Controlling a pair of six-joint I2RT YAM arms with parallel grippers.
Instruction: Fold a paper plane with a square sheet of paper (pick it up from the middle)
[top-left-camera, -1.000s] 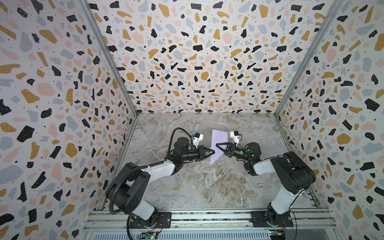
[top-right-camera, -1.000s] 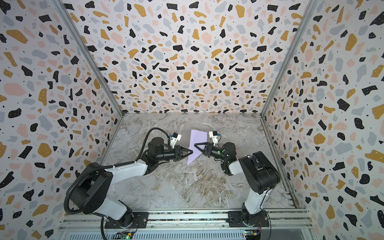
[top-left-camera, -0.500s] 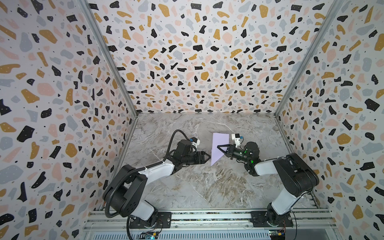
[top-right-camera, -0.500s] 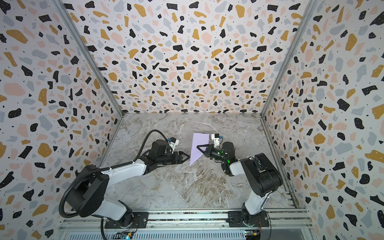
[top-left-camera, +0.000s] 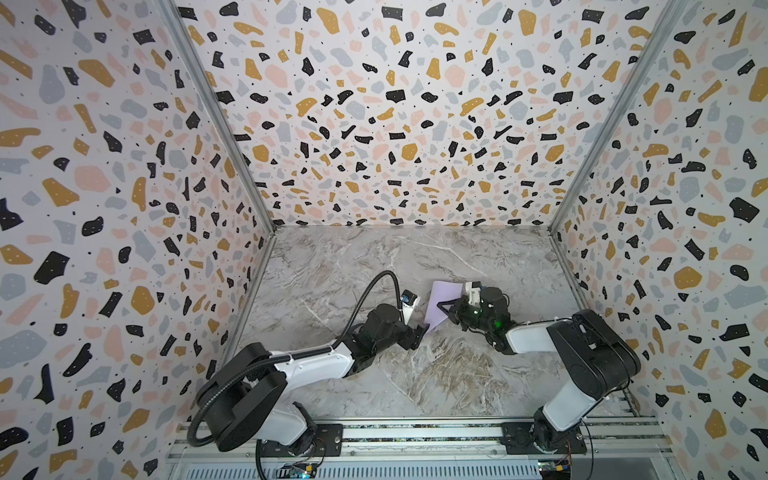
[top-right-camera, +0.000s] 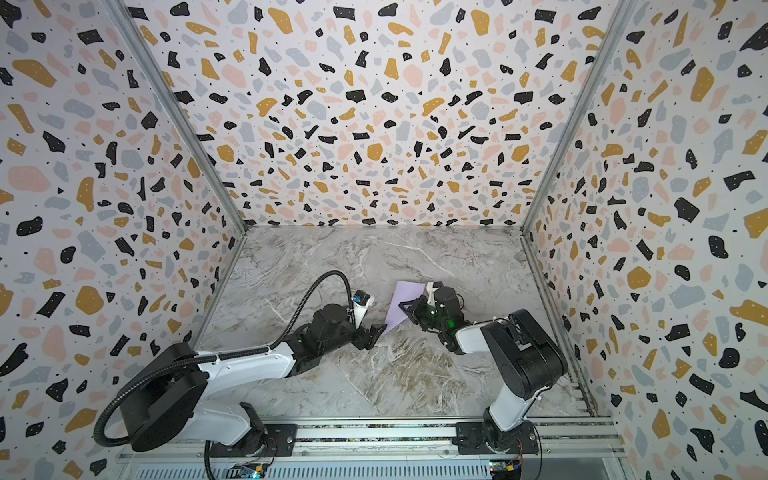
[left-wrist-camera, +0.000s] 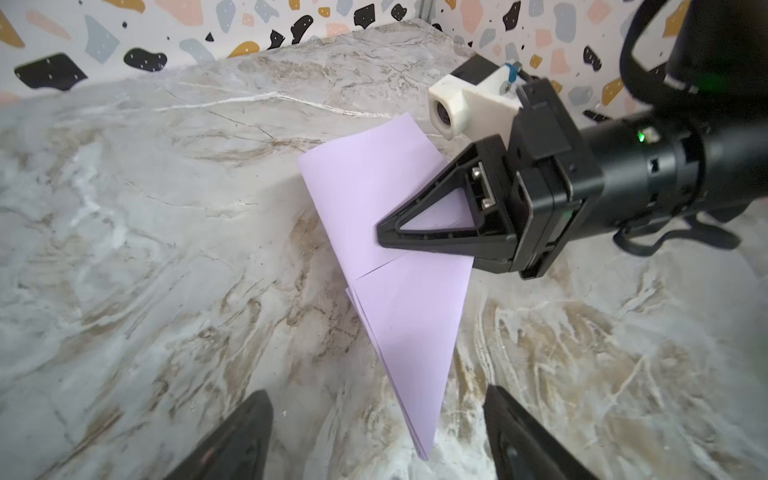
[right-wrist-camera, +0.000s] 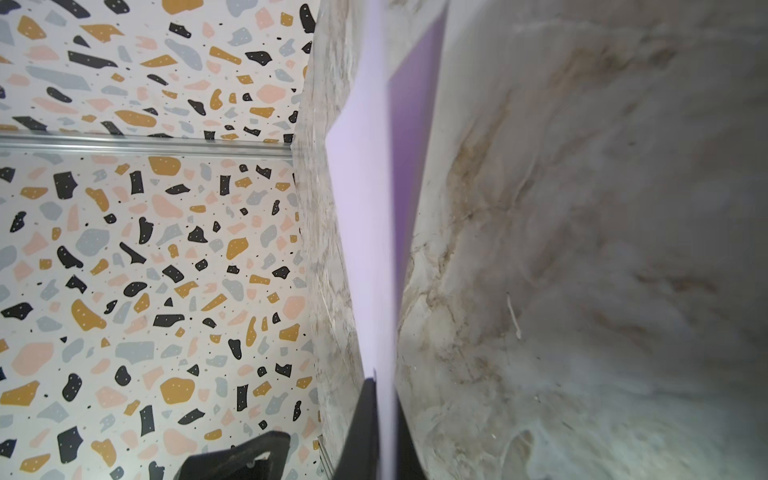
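So, biggest first, asks Ines: what is over the marble tabletop (top-left-camera: 374, 386)?

The left arm (top-left-camera: 307, 365) and the right arm (top-left-camera: 532, 337), says Tom, reaching in from the near edge and meeting about its middle. The right gripper (left-wrist-camera: 386, 241) has its jaws pinched shut on the paper plane (left-wrist-camera: 399, 324), holding it on edge above the marble, broad tail toward the far edge, nose slanting down toward the near edge. Whether the nose touches the tabletop, I cannot tell.

And the left gripper (top-left-camera: 417, 332)?

Its jaws stand wide, one on each side of the nose, touching no paper.

So the step in hand, I judge, is for the left to take that nose?

Most likely. To do it well, it should close flat across the stacked layers just behind the tip, along the fold rather than askew, so the thin paper is pressed and not buckled. The right should hold firm until the left has a true grip. Mind the seam (left-wrist-camera: 376, 269) where two flaps meet beside the right jaws: if the arms pull apart there, I think it could gape or tear.
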